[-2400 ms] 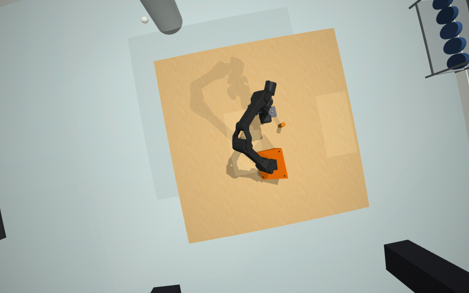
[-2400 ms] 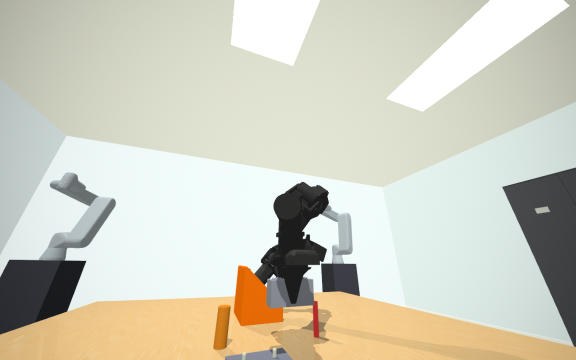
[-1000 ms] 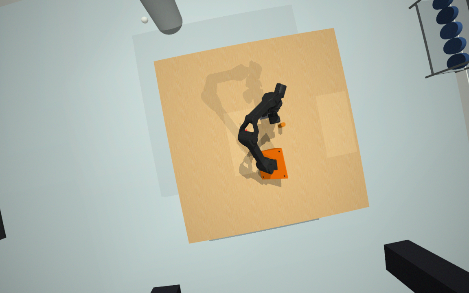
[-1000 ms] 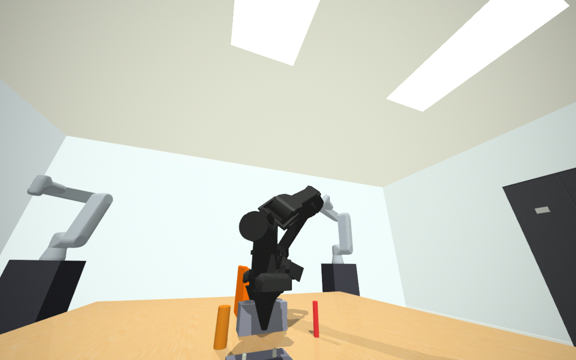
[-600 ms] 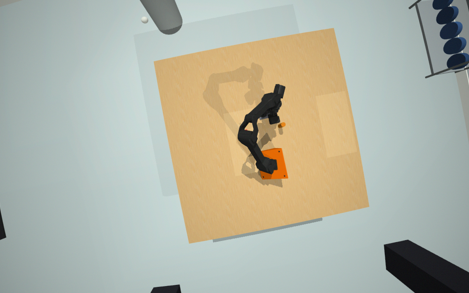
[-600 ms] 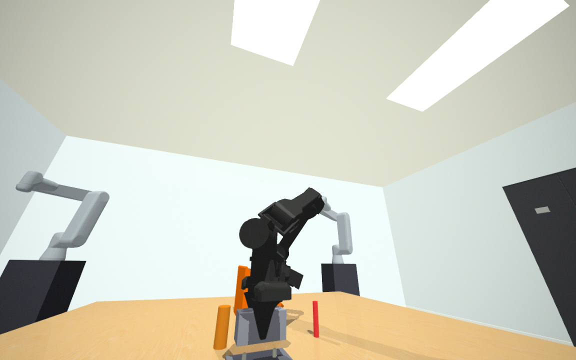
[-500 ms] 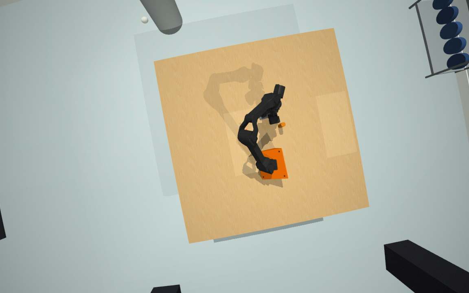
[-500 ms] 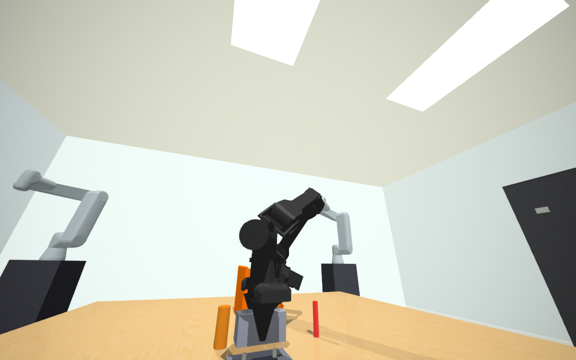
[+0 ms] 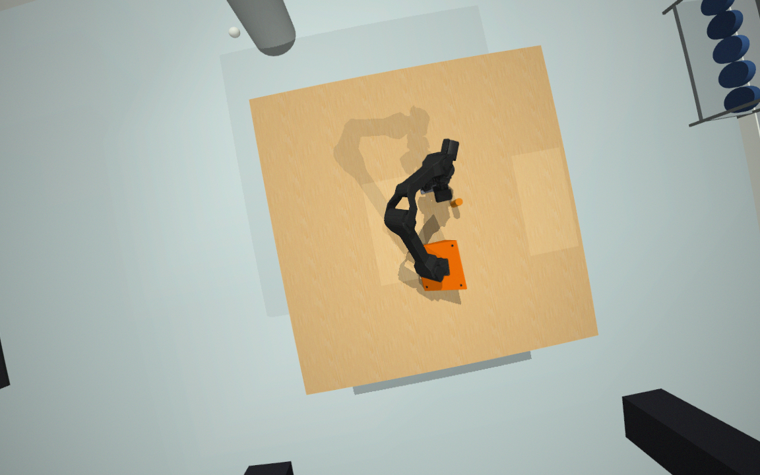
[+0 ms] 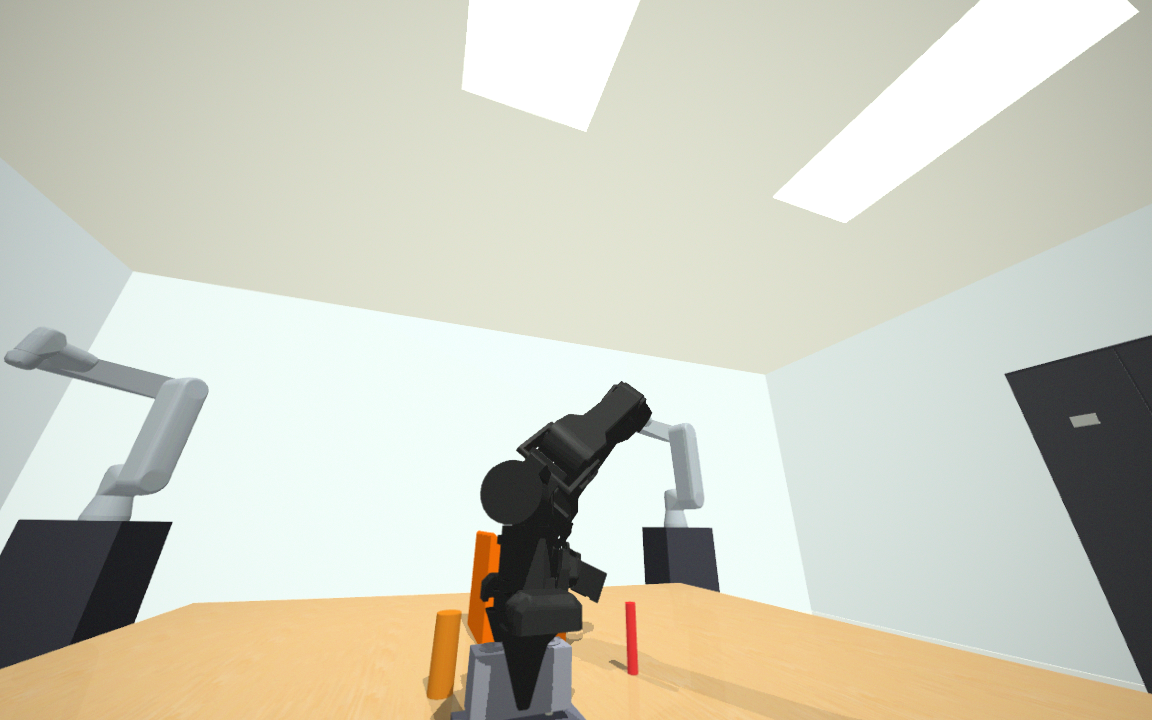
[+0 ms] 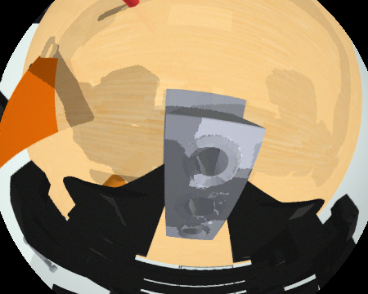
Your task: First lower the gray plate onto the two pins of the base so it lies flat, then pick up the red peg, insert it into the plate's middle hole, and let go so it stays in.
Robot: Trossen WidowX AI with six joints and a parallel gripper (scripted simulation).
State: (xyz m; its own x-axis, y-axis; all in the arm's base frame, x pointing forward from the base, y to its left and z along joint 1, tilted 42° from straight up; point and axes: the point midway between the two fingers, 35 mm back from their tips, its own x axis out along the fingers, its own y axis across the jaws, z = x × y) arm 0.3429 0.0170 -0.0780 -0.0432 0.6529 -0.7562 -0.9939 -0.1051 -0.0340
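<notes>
So the gray plate (image 11: 208, 163) is clamped in my claw (image 10: 522, 676), fingers pinched on its sides, and it's hanging low over the wooden table (image 10: 831, 671). From my wrist cam I can see its round middle hole and a smaller hole nearer me. In the exterior view the plate sits right at the bottom edge of the shot, so I can't tell if it's touching the base yet. The red peg (image 10: 630, 637) stands upright just off to one side, apart from the plate. An orange cylinder (image 10: 443, 653) stands on the other side, and my orange mount (image 9: 450, 265) is behind.
</notes>
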